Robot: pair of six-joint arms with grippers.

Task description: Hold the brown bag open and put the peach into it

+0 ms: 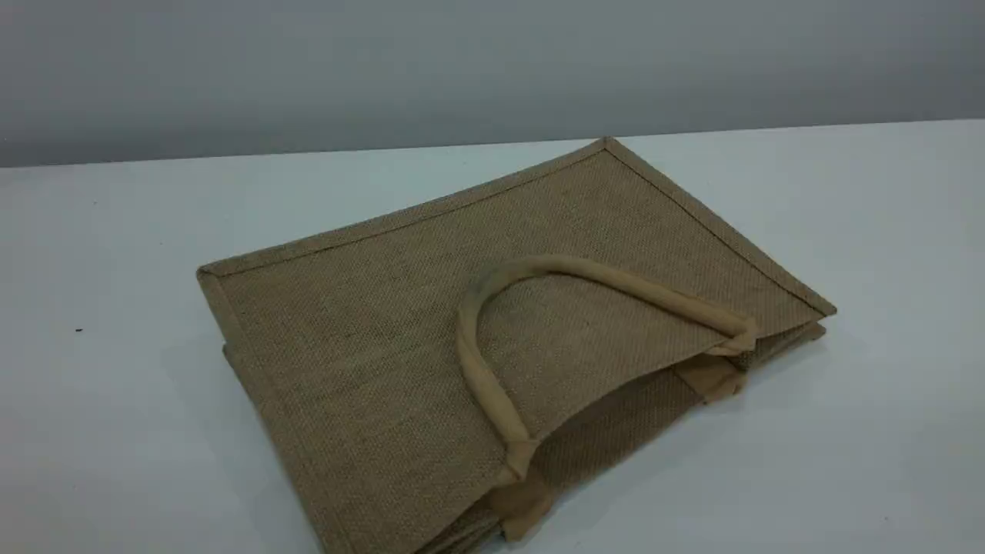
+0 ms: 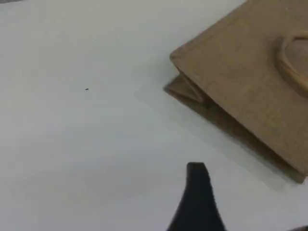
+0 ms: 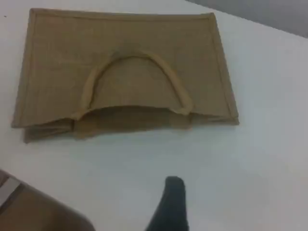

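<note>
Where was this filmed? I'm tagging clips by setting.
Probably a lab or test bench: a bare white table, a plain grey wall, and only a brown bag lying flat on it.

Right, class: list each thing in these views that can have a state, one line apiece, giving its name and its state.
brown bag: lying flat on its side on the table, mouth only slightly parted, nothing visible inside.
top handle: folded back flat onto the bag's upper face.
left end effector: open, above bare table beside the bag, holding nothing.
right end effector: open, short of the bag's mouth, holding nothing.
peach: not in view.
</note>
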